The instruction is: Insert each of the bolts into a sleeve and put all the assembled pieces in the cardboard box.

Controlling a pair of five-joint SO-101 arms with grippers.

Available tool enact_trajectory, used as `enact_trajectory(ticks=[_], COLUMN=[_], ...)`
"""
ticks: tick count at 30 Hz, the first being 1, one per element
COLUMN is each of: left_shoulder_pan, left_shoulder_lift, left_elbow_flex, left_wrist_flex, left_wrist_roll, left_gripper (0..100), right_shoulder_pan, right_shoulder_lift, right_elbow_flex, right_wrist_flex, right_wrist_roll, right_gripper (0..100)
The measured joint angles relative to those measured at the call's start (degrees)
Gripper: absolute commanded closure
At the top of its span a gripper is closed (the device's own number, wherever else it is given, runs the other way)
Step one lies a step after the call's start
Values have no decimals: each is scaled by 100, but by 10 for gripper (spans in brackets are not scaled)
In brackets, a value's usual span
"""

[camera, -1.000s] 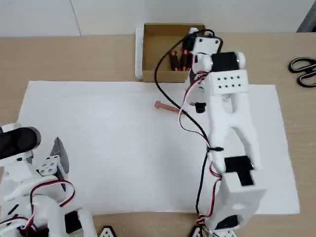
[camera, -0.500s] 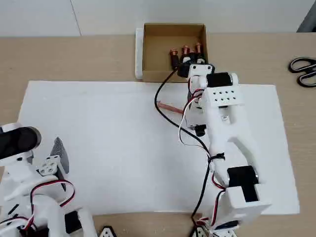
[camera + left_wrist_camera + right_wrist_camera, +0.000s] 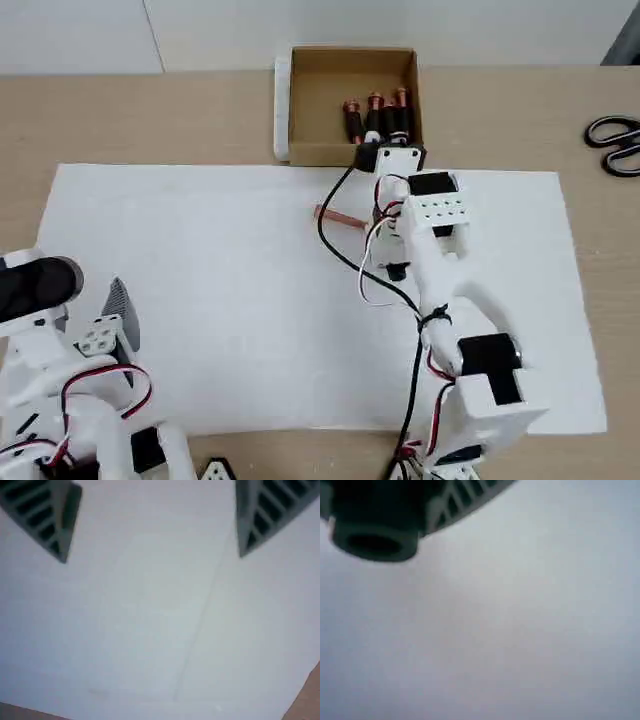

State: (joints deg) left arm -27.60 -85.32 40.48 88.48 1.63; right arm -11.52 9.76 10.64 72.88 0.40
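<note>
Left end effector [image 3: 152, 555]: parked at the near corner, spread wide over the paper sheet [image 3: 220, 290] with nothing between its jaws.
Paper sheet: covers the middle of the bench [image 3: 130, 110].
Right end effector [image 3: 388, 158]: low over the far edge of the sheet, just beside the box's near wall. I cannot tell whether it is spread or pressed together.
Dark tube shape [image 3: 375, 542]: sits close to the right wrist camera. It may be a sleeve or part of the arm; I cannot say which.
Loose bolt [image 3: 338, 217]: lies flat on the sheet, beside the right arm and near its hanging black cable [image 3: 335, 245].
Cardboard box [image 3: 320, 100]: at the far edge of the sheet, holding four assembled pieces [image 3: 376, 118] side by side against one wall.
Scissors [image 3: 612, 140]: well apart, at the far right.
Progress: most likely one bolt is left to fit.
Risk: the cable could drag the bolt and roll it away as the arm swings.
Risk: a low move could nudge the box wall and shift the box.
Risk: no free sleeve is plainly visible, so the last assembly may stall.
</note>
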Motion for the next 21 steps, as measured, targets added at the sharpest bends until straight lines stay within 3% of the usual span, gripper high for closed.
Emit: enact_trajectory(ticks=[21], left_shoulder_pan=[0], left_shoulder_lift=[0], left_elbow_flex=[0], left_wrist_flex=[0], left_wrist_roll=[0], left_gripper=[791], right_shoulder_pan=[9], right_shoulder_lift=[343], right_elbow_flex=[-387], right_wrist_flex=[492], right_wrist_roll=[-26], right_gripper=[832])
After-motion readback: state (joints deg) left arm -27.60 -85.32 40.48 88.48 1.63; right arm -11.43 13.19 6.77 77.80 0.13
